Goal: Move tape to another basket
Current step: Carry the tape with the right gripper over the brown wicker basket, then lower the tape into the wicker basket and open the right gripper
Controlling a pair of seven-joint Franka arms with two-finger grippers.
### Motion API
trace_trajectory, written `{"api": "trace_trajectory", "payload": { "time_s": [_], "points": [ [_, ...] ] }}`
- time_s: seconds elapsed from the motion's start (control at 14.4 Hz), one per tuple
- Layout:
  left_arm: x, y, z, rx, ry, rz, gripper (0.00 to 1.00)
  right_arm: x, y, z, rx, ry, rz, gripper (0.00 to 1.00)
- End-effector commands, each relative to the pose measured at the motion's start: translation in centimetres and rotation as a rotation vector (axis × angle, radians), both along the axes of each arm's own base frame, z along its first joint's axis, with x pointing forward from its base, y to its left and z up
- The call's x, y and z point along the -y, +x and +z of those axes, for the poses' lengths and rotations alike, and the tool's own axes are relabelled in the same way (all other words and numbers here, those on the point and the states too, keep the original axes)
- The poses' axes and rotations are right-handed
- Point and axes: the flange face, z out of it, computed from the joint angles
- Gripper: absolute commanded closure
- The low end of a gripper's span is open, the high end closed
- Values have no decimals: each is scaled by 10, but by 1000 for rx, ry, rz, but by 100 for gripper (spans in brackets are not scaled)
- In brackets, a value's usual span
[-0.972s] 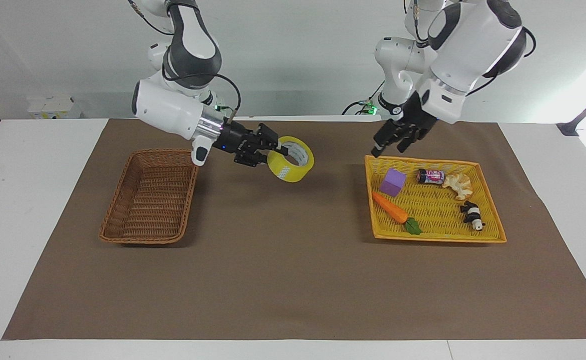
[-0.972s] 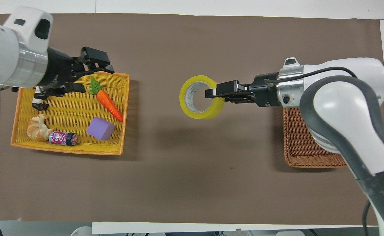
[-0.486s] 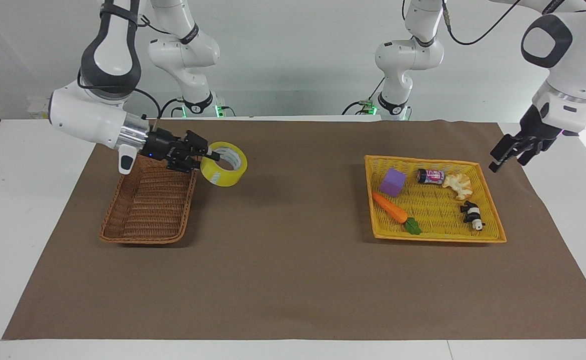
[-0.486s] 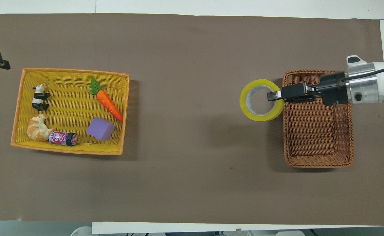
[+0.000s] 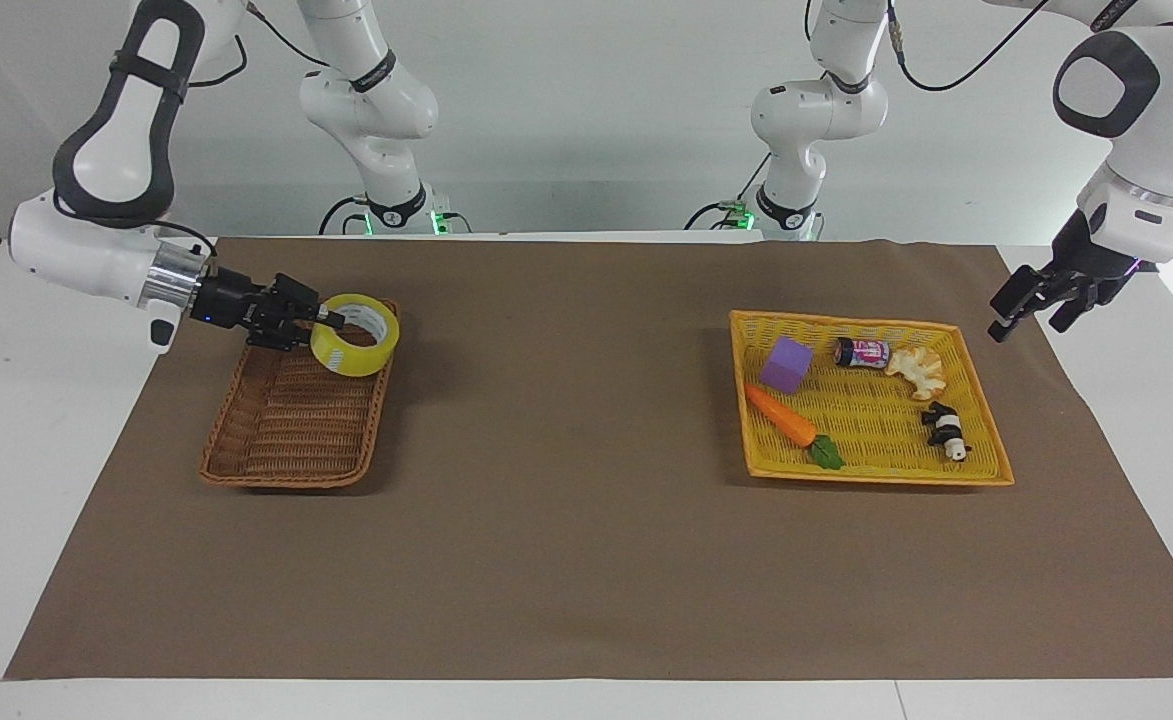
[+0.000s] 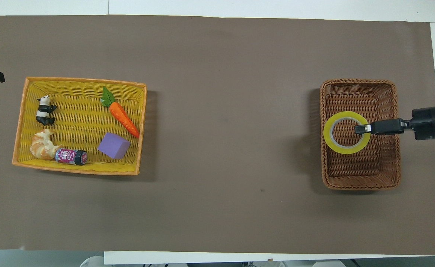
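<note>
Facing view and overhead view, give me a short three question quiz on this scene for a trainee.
1. True or false: the tape lies flat on the floor of the brown wicker basket.
2. Which gripper holds the tape? A) left B) right
3. How many items are in the yellow basket?

Key:
1. False: the right gripper holds it up over the basket.
2. B; the left gripper hangs open, off the yellow basket's end.
3. Five: carrot, purple block, can, croissant, panda.

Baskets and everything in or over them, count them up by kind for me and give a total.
Baskets: 2, yellow and brown
Tape rolls: 1
Carrots: 1
Purple blocks: 1
Croissants: 1
Small cans: 1
Panda figures: 1
Total: 8
</note>
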Motion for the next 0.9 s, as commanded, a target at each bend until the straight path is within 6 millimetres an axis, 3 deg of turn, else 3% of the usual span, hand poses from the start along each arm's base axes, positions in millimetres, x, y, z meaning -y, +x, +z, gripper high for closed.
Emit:
{"api": "trace_trajectory", "payload": {
  "time_s": [0.0,0.14,0.42,0.62,0.83],
  "points": [
    [-5,-6,1,-5,22,0,0,14,1,-29,16,9,31,100],
    [-5,-7,-1,-20,21,-2,0,27,-2,-43,23,-26,38,100],
    [-2,-13,-3,-59,18,-4,0,33,-3,-48,18,-82,60,100],
    [-4,-18,7,-57,18,-8,0,37,-4,-49,14,-103,67,100],
    [34,-23,4,-105,32,-76,0,40,-4,-51,18,-137,69,99]
  ]
}}
